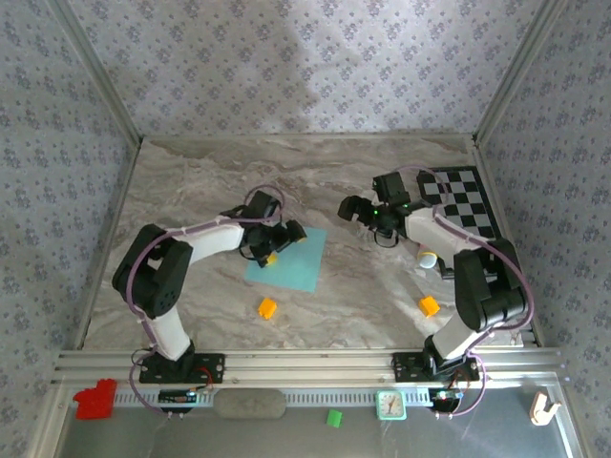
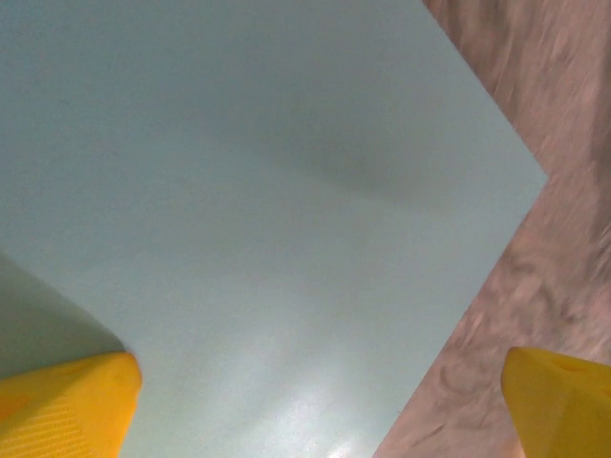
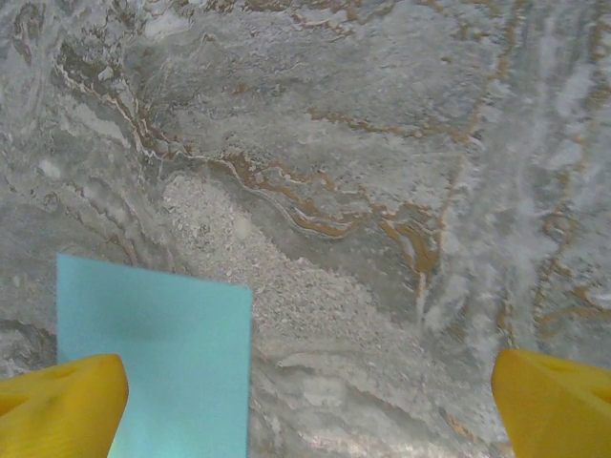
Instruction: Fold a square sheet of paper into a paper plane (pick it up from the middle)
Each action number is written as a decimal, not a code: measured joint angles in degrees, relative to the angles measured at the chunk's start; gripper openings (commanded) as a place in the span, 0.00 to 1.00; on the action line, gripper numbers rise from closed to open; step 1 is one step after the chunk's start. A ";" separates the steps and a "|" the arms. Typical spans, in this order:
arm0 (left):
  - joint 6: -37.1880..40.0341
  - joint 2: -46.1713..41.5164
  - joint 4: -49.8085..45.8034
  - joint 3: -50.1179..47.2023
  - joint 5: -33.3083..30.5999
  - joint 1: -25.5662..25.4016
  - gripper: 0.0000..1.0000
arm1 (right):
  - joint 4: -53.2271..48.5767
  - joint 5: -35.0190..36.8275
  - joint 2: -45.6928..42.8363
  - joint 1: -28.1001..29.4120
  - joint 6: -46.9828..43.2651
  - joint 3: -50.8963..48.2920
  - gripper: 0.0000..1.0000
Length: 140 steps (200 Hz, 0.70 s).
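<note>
Watching from above, and the square sheet of paper [image 1: 291,262] is lying flat on the marble table [image 1: 191,181], a bit left of the middle. It looks plain and uncreased, no fold in it that I can spot.

The left gripper [image 1: 272,250] is sitting over the sheet's upper-left part, arm curled in from the left. From its own wrist camera the claw [image 2: 310,420] is spread wide: one yellow finger [image 2: 62,405] is over the teal paper [image 2: 267,210], the other is out past the sheet's edge over bare marble. Can't tell whether the tips actually touch the paper or just hang above it.

The right gripper [image 1: 348,210] is off to the right of the sheet, over bare table, not touching it. On its wrist camera the claw [image 3: 305,410] is also wide apart with nothing between the yellow fingers [image 3: 554,401], and one edge of the paper [image 3: 153,353] pokes in at the lower left, next to the left finger.

Other stuff lying around: one orange cube [image 1: 267,307] just below the sheet, another orange cube [image 1: 430,305] near the right arm's base, and a black-and-white checkered board [image 1: 463,200] in the far right corner, well apart from the paper.
</note>
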 measured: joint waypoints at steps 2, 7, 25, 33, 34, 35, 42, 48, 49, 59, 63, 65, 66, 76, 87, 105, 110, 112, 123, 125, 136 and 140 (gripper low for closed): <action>0.22 0.02 -0.48 0.22 -0.13 -0.20 1.00 | 0.11 0.00 -0.24 -0.09 0.02 -0.17 1.00; 0.96 0.07 -2.21 1.07 -0.33 -0.76 1.00 | 0.24 0.04 -1.01 -0.37 0.24 -0.68 1.00; 5.53 0.81 -9.31 5.99 -2.10 -2.25 1.00 | 0.79 0.24 -3.48 -1.51 0.87 -2.25 1.00; 7.96 1.11 -11.91 8.63 -3.65 -2.71 1.00 | 0.83 0.59 -4.72 -2.14 1.14 -2.86 1.00; 8.20 1.14 -12.15 8.87 -3.80 -2.78 1.00 | 0.83 0.66 -4.81 -2.21 1.14 -2.93 1.00; 8.44 1.14 -12.44 9.14 -4.02 -2.84 1.00 | 0.83 0.70 -4.90 -2.25 1.18 -2.97 1.00; 10.75 1.18 -14.45 11.43 -6.01 -3.41 1.00 | 0.76 1.33 -5.86 -2.84 1.40 -3.45 1.00; 12.68 1.18 -15.98 13.14 -7.69 -3.80 1.00 | 0.76 1.73 -6.54 -3.30 1.49 -3.78 1.00; 12.94 1.18 -16.13 13.31 -7.89 -3.82 1.00 | 0.76 1.81 -6.62 -3.37 1.49 -3.82 1.00; 15.89 1.20 -17.88 15.50 -10.12 -4.52 1.00 | 0.79 2.16 -7.50 -4.26 1.49 -4.33 1.00; 17.18 1.29 -18.64 16.22 -10.93 -4.83 1.00 | 0.85 2.36 -7.74 -4.70 1.49 -4.59 1.00; 17.84 1.36 -19.10 16.65 -11.30 -4.96 1.00 | 0.85 2.40 -7.89 -4.90 1.49 -4.74 1.00; 18.10 1.40 -19.21 16.79 -11.41 -5.03 1.00 | 0.85 2.45 -7.96 -4.96 1.49 -4.81 1.00; 21.29 2.05 -20.90 18.25 -12.66 -5.77 1.00 | 0.90 2.84 -8.41 -5.81 1.49 -5.55 1.00; 24.59 3.23 -22.23 19.21 -13.57 -6.49 1.00 | 0.90 3.17 -8.72 -6.64 1.46 -6.45 1.00; 29.44 5.57 -24.61 20.20 -14.51 -7.41 0.99 | 0.74 3.30 -8.81 -7.10 1.44 -7.13 1.00; 30.86 6.47 -25.49 20.63 -14.78 -7.52 0.98 | 0.79 3.28 -8.81 -7.10 1.44 -7.17 1.00; 31.39 6.78 -25.75 20.79 -14.84 -7.63 0.97 | 0.79 3.28 -8.81 -7.10 1.44 -7.17 1.00; 33.66 8.41 -27.10 21.68 -15.37 -7.80 0.95 | 0.79 3.23 -8.81 -7.10 1.44 -7.19 1.00; 34.12 8.70 -27.41 21.88 -15.41 -7.80 0.94 | 0.79 3.23 -8.81 -7.10 1.44 -7.19 1.00; 36.09 10.23 -28.41 22.80 -15.50 -7.78 0.92 | 0.79 3.21 -8.83 -7.10 1.44 -7.19 1.00; 36.74 10.71 -28.65 23.06 -15.61 -7.78 0.92 | 0.79 3.23 -8.83 -7.15 1.44 -7.19 1.00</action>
